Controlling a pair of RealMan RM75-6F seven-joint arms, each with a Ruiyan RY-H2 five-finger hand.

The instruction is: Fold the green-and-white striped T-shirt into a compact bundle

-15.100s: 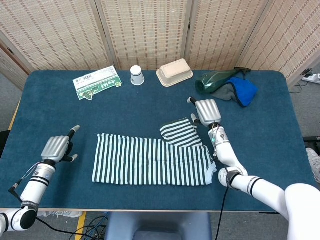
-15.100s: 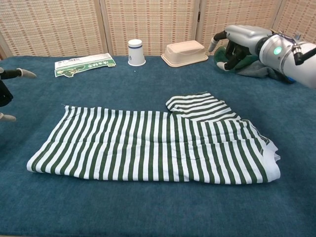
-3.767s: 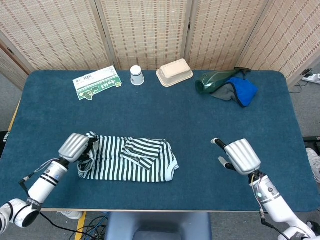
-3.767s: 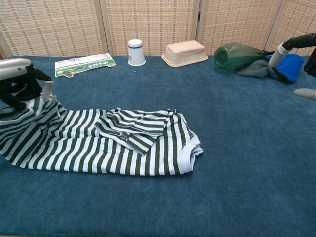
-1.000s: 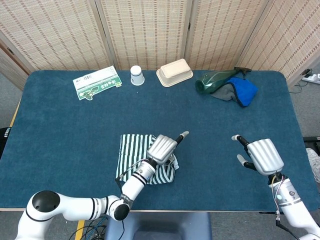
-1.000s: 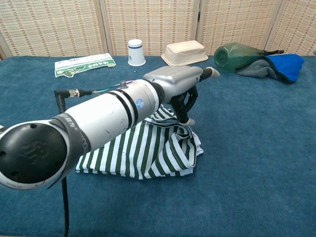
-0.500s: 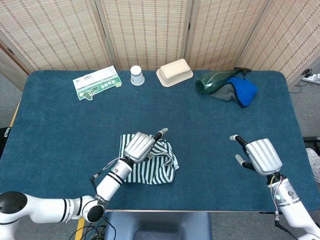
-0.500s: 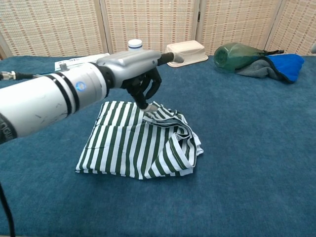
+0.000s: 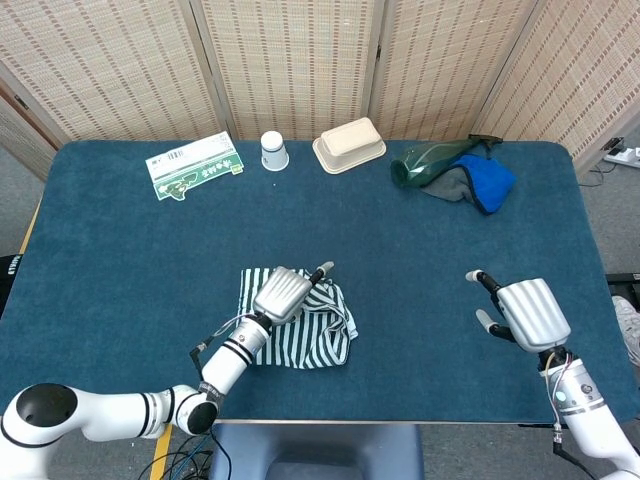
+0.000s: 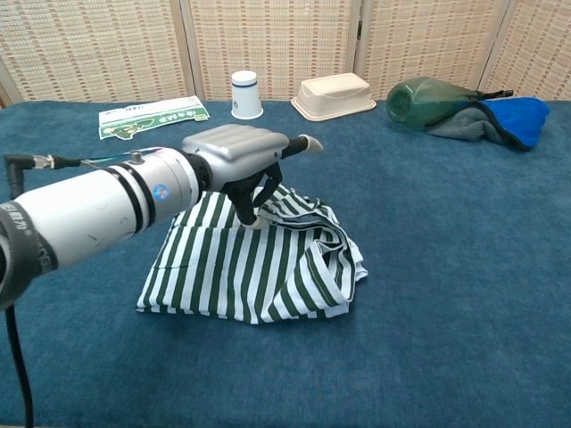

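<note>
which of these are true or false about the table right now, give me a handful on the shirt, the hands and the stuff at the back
1. The striped T-shirt lies folded into a small bundle near the front of the table. True.
2. The left hand is over the shirt, fingers down on the fabric. True.
3. The right hand holds a sleeve of the shirt. False: it is well off to the side, apart from the shirt, holding nothing.
4. The paper cup lies on its side. False: it stands, mouth down.
5. The blue cloth lies at the back beside a green bottle. True.
6. The beige container sits on the shirt. False: it is at the back, next to the cup.
</note>
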